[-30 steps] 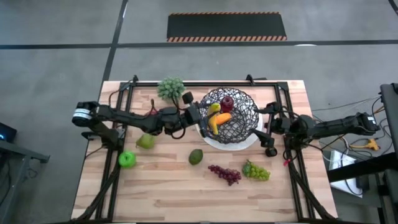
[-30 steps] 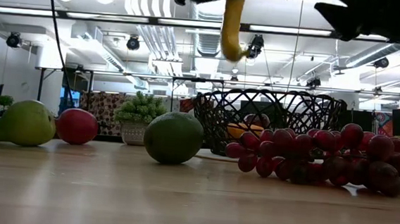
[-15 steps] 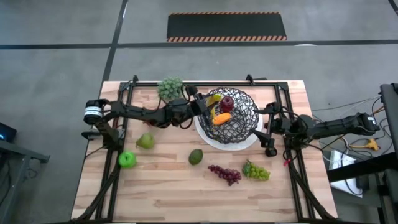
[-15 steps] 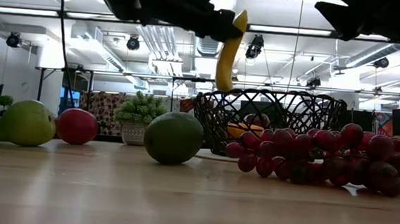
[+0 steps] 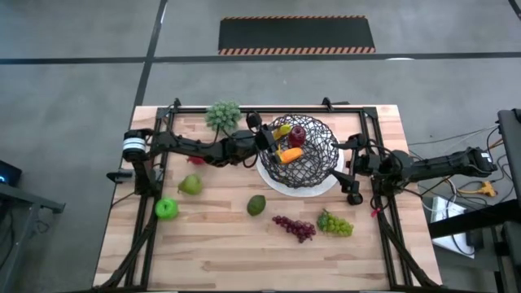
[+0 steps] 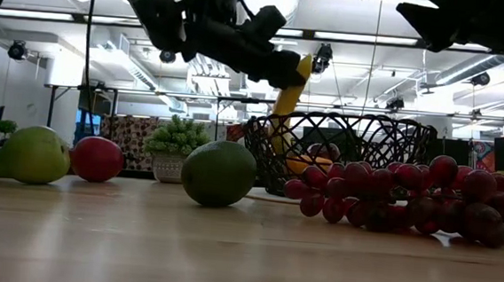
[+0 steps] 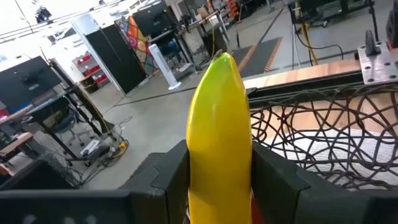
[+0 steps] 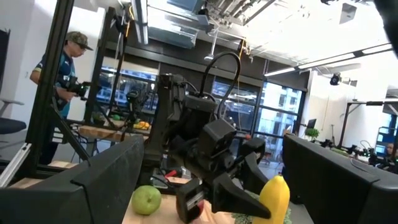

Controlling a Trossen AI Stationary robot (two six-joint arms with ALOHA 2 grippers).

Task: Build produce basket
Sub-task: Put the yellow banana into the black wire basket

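We see the left gripper (image 5: 264, 138) at the 9 o'clock rim of the basket (image 5: 317, 163), its fingers clamped on the banana (image 7: 219, 143), whose lower end dips inside. The right gripper (image 5: 352, 163) waits at the 3 o'clock rim, fingers spread wide. The carrot (image 5: 291, 155) lies in the basket.
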